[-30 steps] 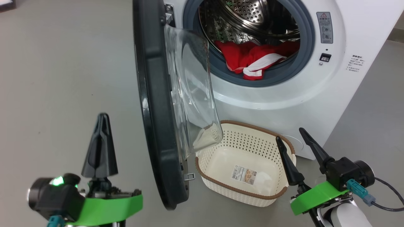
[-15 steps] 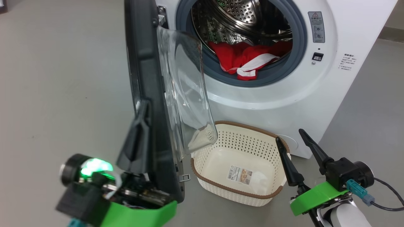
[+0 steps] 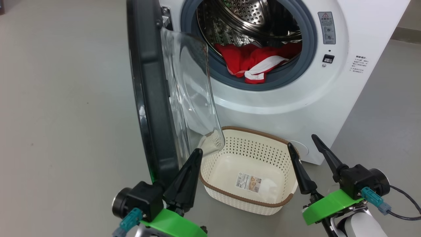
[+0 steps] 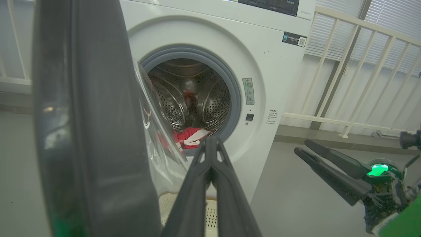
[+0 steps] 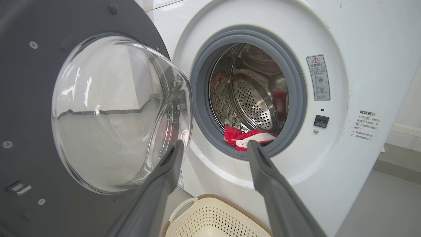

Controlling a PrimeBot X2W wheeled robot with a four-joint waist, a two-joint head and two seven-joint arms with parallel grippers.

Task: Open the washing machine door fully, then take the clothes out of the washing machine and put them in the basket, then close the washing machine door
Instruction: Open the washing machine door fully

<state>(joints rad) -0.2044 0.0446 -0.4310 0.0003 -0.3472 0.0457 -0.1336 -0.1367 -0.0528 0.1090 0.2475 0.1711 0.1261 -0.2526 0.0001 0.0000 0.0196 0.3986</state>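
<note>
Left jaws together, near door (image 3: 151,98) lower edge; right jaws apart beside basket (image 3: 253,144) rim.

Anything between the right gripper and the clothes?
Right wrist view: nothing between the right gripper and the clothes but the grey rubber ring.

The floor (image 3: 65,98) was plain grey and evenly lit. A white railing (image 4: 361,23) stood before slatted blinds (image 4: 394,16).
</note>
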